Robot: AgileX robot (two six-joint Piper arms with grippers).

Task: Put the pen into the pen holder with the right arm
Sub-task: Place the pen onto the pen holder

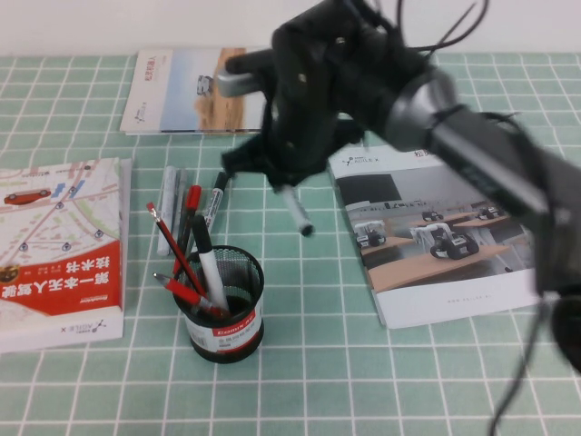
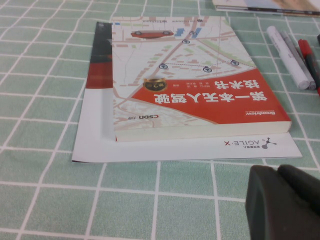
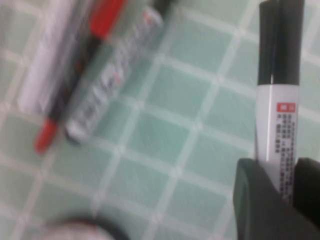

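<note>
I have the right hand (image 1: 289, 186) clamped on the slim white black-capped pen (image 1: 297, 212), hanging mid-worktop, and it may jam on pens crowding the black wire-mesh pen holder (image 1: 225, 309) nearer the front edge; the left hand (image 2: 285, 202), front-left, I cannot tell.

Your high camera looks down from the robot's side over the checked tablecloth (image 1: 363, 363). Your left wrist camera sits low, close to the red book (image 2: 200, 107), also visible from above. Your right wrist camera looks steeply down, very close, over the loose markers (image 3: 90, 75), which both other views also catch.
</note>
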